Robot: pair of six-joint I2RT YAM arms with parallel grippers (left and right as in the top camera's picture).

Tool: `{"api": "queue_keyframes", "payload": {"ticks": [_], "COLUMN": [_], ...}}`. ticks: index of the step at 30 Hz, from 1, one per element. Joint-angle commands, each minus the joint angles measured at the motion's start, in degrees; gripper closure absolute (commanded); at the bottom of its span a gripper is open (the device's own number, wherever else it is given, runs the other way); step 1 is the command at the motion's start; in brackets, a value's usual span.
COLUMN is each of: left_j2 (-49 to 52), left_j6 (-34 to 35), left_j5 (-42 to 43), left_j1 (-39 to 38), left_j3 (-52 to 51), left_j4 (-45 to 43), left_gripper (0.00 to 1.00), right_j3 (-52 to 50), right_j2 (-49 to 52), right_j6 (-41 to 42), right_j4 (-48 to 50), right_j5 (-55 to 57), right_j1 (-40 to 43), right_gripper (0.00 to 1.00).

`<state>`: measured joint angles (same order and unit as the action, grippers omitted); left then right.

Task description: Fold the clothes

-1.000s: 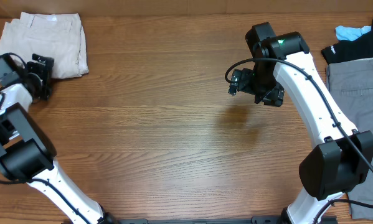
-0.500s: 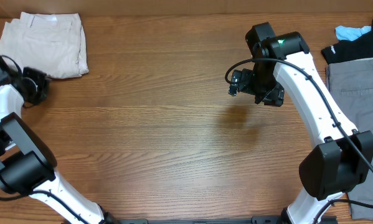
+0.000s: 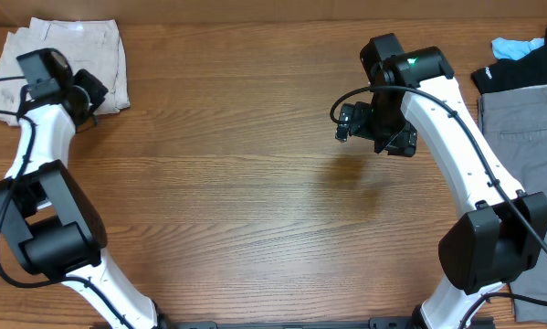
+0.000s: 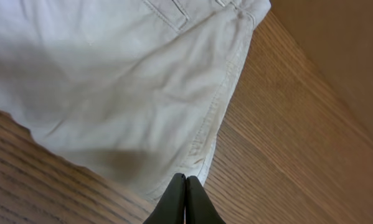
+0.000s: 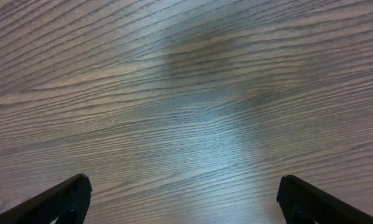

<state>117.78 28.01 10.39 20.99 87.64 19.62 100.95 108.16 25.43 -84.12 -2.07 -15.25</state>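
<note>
Wooden table [image 3: 255,183], brown grain, seen from above. Pale beige shorts [image 3: 104,55] folded into compact square at far left corner; slit pocket and stitched hem visible in left wrist view. Left gripper [image 4: 185,182] clenched tight, fingertips pressed together with no cloth visible between them, tips over shorts' near hem corner. Right gripper [image 3: 344,122] spread wide, empty, hovering above bare wood mid-table, well apart from shorts. Grey garment [image 3: 520,137], black cloth [image 3: 510,73], blue scrap [image 3: 515,44] at right edge.

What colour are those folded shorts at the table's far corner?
Pale beige shorts, plain with no pattern; the left wrist view shows it best.
</note>
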Motion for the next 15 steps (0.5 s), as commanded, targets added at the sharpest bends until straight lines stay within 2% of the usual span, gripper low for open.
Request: {"api": "queue_keyframes", "payload": {"ticks": [1,15], "left_j2": [2.03,8.72], "left_j6": [-2.71,-2.99], "left_j5": [-6.05,-7.45], "left_j1": [-0.63,-0.33], "left_j3": [-0.37,-0.37], "left_j4": [-0.90,-3.37], "left_gripper": [0.96,0.96], "right_j3": [0.63,0.63], "right_j2": [-0.57,-0.57], "right_j6": [-0.37,-0.35], "right_j4": [-0.04,-0.07], "right_j5": [0.76,0.76], "right_j1": [0.04,0.04], "right_gripper": [0.00,0.00]}}
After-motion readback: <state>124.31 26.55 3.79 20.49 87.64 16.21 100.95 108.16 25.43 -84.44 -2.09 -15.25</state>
